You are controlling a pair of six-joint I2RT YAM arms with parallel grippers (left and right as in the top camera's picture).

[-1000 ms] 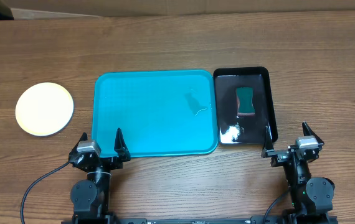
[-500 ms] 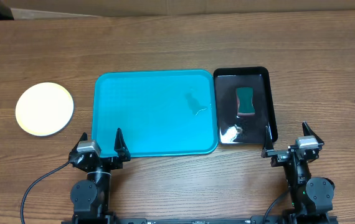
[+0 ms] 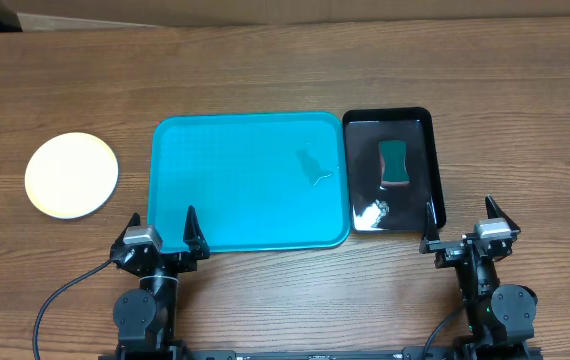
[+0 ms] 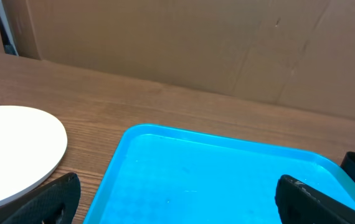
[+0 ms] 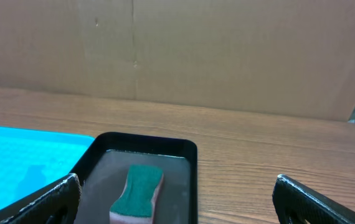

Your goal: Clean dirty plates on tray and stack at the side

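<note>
Tray (image 3: 250, 180) bare; one plate lies aside. The left end effector (image 3: 161, 216) and right end effector (image 3: 458, 210) stand apart, empty. Risk: a nudge could spill the tray's puddle (image 3: 312, 168).

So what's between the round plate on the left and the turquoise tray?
Nothing but a bare strip of wooden table separates the plate from the tray; the overhead view shows it clearly.
</note>
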